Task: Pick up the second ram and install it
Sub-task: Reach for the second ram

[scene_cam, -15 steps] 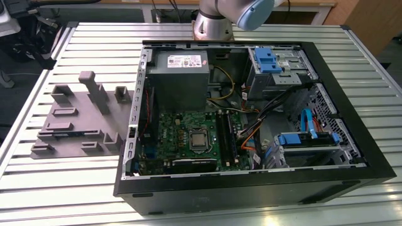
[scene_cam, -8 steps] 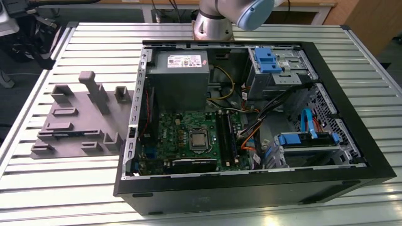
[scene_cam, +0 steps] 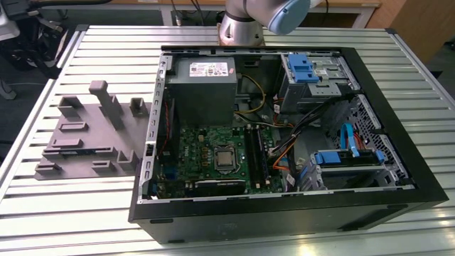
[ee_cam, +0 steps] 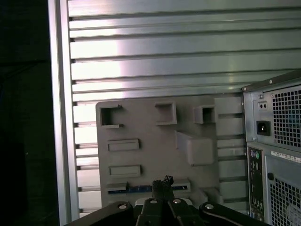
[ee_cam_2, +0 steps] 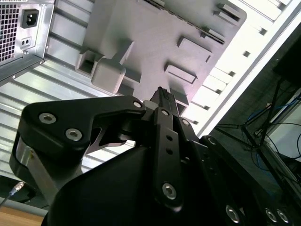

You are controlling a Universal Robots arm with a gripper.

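The second ram (ee_cam: 136, 189) is a thin dark stick with a bluish edge. It stands on edge in a slot of the grey fixture plate (ee_cam: 150, 127), along the side nearest the camera. In the exterior view the ram (scene_cam: 71, 151) is a dark strip near the front of the plate (scene_cam: 92, 133), to the left of the open computer case (scene_cam: 284, 213). My gripper (ee_cam: 162, 181) hangs well above the plate with its fingers pressed together and nothing between them. In the second wrist view the gripper (ee_cam_2: 162, 92) is likewise shut above the plate (ee_cam_2: 155, 33).
The case lies open on the slatted metal table (scene_cam: 106, 48), with the power supply (scene_cam: 202, 80), motherboard (scene_cam: 213, 160) and long black memory slots (scene_cam: 254, 154) exposed. The arm's base (scene_cam: 240, 29) stands behind the case. The table's edge (ee_cam: 59, 117) runs beside the plate.
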